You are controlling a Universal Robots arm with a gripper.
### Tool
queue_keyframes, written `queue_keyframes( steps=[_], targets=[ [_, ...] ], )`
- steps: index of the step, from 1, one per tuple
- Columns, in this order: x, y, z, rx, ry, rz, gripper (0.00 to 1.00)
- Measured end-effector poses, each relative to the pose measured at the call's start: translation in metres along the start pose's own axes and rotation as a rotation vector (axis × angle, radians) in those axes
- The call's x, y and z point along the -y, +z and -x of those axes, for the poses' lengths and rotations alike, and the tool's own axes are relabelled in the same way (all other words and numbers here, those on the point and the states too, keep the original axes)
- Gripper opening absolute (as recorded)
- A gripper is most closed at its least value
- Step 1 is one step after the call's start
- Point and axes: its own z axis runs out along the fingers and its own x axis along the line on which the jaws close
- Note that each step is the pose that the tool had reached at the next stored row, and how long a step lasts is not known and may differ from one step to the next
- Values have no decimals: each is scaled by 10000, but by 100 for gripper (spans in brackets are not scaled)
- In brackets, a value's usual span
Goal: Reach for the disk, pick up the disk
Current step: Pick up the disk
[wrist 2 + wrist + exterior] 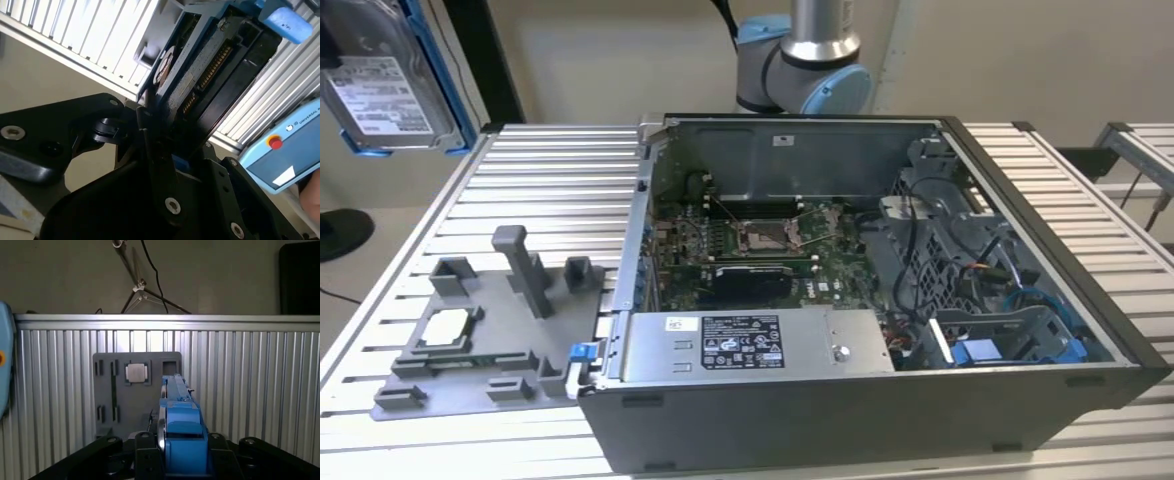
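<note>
The black gripper is clenched on the flat rectangular silver metal disk, raised at the exterior view's upper left. A firm, centred squeeze on its blue rails looks wisest.

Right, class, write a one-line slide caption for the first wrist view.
The gripper holds the disk edge-on, with the grey fixture plate and its small square chip on the ribbed table beyond.
</note>
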Motion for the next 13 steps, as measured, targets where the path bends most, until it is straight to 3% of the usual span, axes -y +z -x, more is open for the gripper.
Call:
queue_keyframes(
  steps=[6, 13],
  targets=[
    [-2, -161, 6, -5, 1, 1, 0],
    [-7, -297, 11, -14, 0, 0, 0]
  ],
)
